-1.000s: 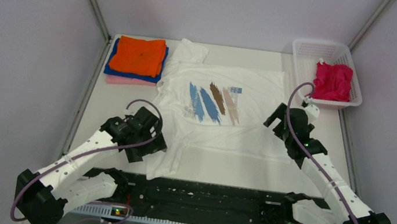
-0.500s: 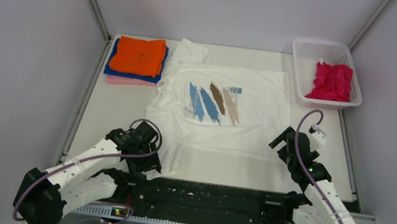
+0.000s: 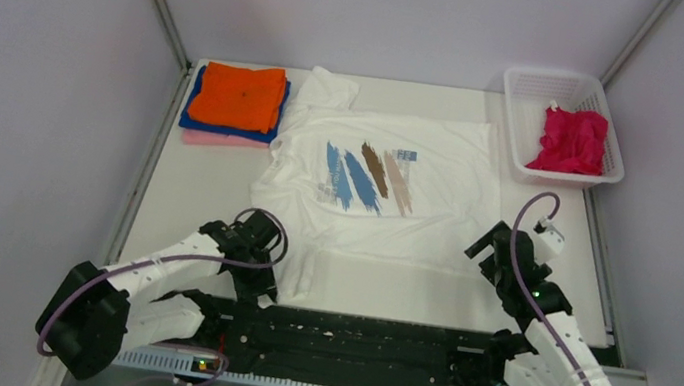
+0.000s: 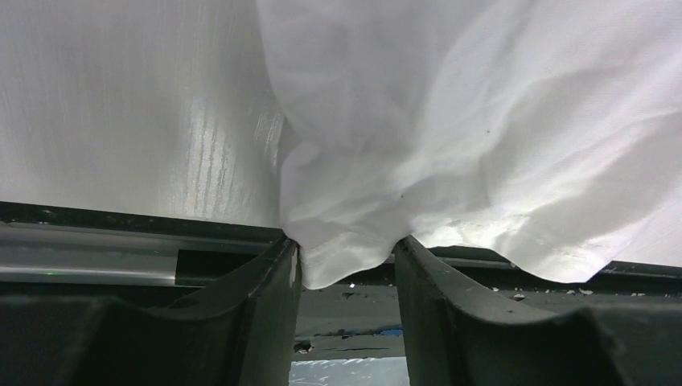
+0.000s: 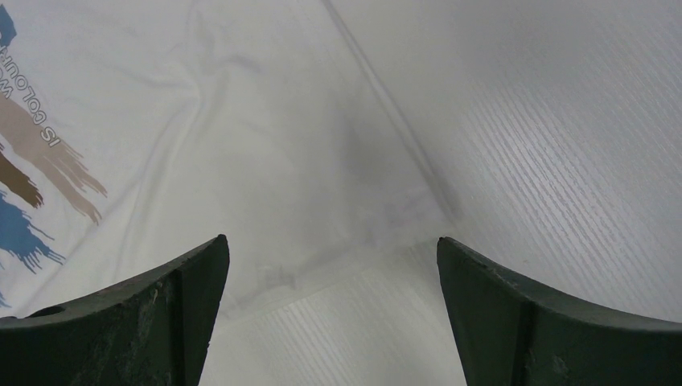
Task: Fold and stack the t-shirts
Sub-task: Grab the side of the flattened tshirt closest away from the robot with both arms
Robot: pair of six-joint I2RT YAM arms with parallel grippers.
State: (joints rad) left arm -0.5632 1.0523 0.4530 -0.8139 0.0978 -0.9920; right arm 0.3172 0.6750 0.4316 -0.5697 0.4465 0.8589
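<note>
White t-shirt [image 4: 450, 121] hem — between left claw [image 4: 346, 273] fingers

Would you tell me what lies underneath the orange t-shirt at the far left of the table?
Under the folded orange t-shirt a blue shirt shows along the edges, and a pink one sticks out beneath that. How neatly those lower two are folded is hidden by the orange one.

White arm links, black joints; purple cable looping along each arm; dark, curved gripper fingers.
</note>
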